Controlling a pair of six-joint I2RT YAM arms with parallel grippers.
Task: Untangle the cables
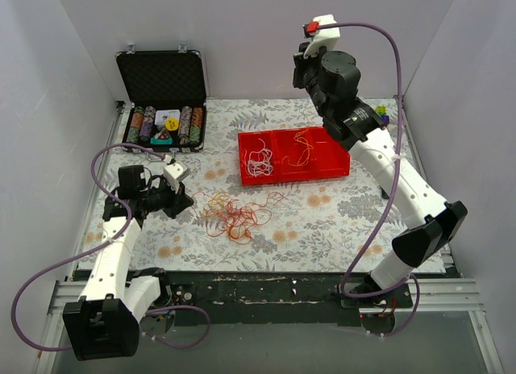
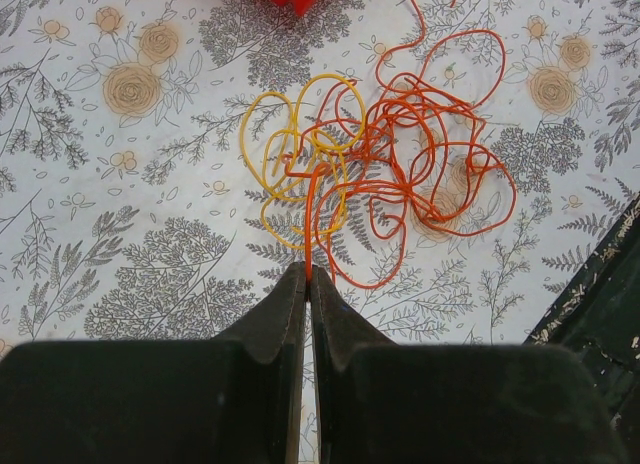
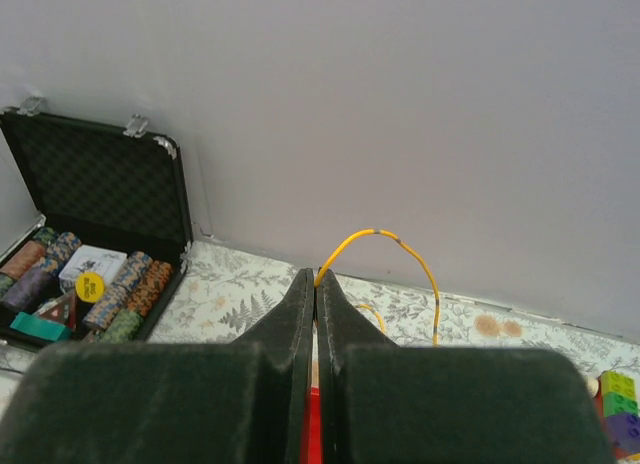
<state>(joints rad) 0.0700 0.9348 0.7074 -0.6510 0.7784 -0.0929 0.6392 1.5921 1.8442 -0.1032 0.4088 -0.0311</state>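
A tangle of thin red and orange-yellow cables (image 1: 234, 213) lies on the floral tablecloth left of centre. In the left wrist view the red loops (image 2: 430, 174) and yellow loops (image 2: 300, 144) spread just ahead of my fingers. My left gripper (image 1: 187, 201) (image 2: 307, 272) is low at the tangle's left edge, shut on a red-orange strand. My right gripper (image 1: 300, 68) (image 3: 316, 276) is raised high above the red tray (image 1: 334, 160), shut on an orange-yellow cable (image 3: 400, 246) that arches up and hangs down. The tray holds a white cable (image 1: 258, 160) and orange-yellow wire (image 1: 302, 148).
An open black case of poker chips (image 1: 161, 108) (image 3: 90, 244) stands at the back left. Small coloured blocks (image 1: 380, 114) (image 3: 620, 404) sit at the back right. White walls enclose the table on three sides. A black rail (image 1: 266, 289) runs along the near edge.
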